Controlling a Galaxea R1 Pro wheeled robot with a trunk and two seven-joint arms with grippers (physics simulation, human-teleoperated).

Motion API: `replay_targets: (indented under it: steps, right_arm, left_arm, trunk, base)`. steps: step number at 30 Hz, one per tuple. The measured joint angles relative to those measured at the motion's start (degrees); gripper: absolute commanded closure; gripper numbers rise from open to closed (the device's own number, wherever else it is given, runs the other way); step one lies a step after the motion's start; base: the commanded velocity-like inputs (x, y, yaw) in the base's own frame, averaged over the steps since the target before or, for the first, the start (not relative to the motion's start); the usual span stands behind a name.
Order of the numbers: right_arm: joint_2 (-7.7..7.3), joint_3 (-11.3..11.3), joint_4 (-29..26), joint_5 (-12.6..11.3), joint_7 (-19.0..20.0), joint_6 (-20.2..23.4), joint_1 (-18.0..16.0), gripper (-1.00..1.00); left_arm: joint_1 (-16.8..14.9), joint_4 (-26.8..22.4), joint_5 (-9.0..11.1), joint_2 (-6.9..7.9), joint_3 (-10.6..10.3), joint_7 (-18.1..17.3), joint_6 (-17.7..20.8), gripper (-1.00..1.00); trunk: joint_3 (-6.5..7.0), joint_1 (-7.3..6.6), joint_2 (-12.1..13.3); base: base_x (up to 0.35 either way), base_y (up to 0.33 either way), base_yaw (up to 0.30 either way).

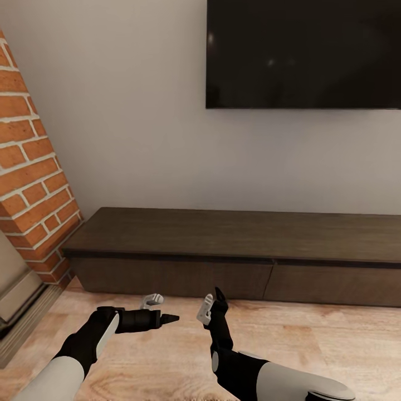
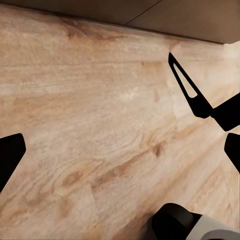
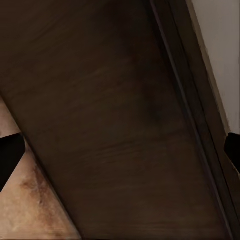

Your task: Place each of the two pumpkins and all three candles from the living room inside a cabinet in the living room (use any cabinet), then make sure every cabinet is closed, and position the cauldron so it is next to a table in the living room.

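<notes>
1. light: even, diffuse, moderately bright; no visible source.
2. shadows: soft dark band under the cabinet (image 1: 234, 234) top overhang; faint shade on the floor (image 1: 312, 340) along its base.
3. glare: dim, smeared reflections on the tv (image 1: 303, 53) screen; none elsewhere.
4. sharpness: head view slightly soft, brick (image 1: 33, 167) edges mildly blurred; wrist views soft, wood grain smeared.
5. exposure: right wrist view dim, dark wood with little detail; left wrist view brighter.

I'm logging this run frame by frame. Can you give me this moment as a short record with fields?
place: living room, plank floor
cabinet: long, dark brown, drawers shut, top bare
wall: black TV above cabinet; brick chimney at left
left gripper: open, empty, over floor
right gripper: open, empty, pointed at cabinet
</notes>
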Motion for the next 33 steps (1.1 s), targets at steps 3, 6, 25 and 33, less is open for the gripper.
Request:
replay_targets:
  steps: [3, 6, 25, 33]
  right_arm:
    - [0.00, 0.0, 0.0, 0.0, 0.0, 0.0, 0.0, -1.00]
    - [0.00, 0.0, 0.3, 0.0, 0.0, 0.0, 0.0, -1.00]
    - [0.00, 0.0, 2.1, 0.0, 0.0, -0.1, 0.0, -1.00]
    - [0.00, 0.1, 2.8, 0.0, 0.0, 0.0, 0.0, -1.00]
  left_arm:
    - [0.0, 0.0, 0.0, 0.00, 0.0, 0.0, 0.0, -1.00]
    - [0.0, 0.0, 0.0, -0.02, 0.0, 0.0, 0.0, -1.00]
    - [0.0, 1.2, 0.1, -0.18, 0.0, 0.0, 0.0, -1.00]
    - [0.0, 1.6, 0.2, -0.18, 0.0, 0.2, 0.0, -1.00]
  trunk:
    - [-0.67, 0.08, 0.0]
    - [-1.33, 0.15, -0.1]
    - [-2.45, 0.28, -0.2]
    - [-2.45, 0.27, -0.2]
  base:
    - [0.000, 0.000, 0.000]
    - [0.000, 0.000, 0.000]
    - [0.000, 0.000, 0.000]
    - [0.031, 0.000, 0.000]
